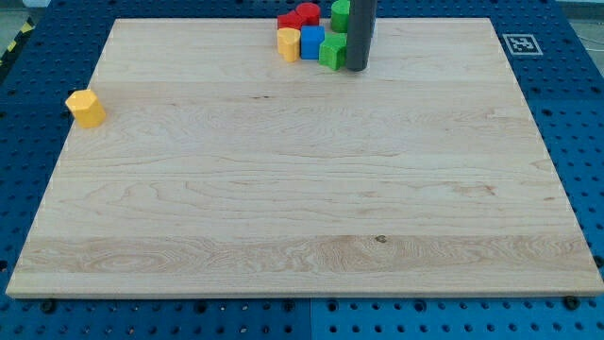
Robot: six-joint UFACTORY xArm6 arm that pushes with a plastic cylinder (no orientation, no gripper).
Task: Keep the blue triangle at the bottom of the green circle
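A cluster of blocks sits at the view's top edge of the wooden board (302, 189). A blue block (311, 42), its shape unclear, lies between a yellow block (288, 42) on its left and a green block (332, 52) on its right. A second green block (340, 13) lies above them, partly behind the rod. Red blocks (300, 16) lie at the cluster's top left. My tip (357, 68) rests on the board just right of the lower green block, touching or almost touching it.
A yellow hexagonal block (85, 108) lies alone near the board's left edge. A printed marker tag (521, 43) sits off the board's top right corner. Blue perforated table surrounds the board.
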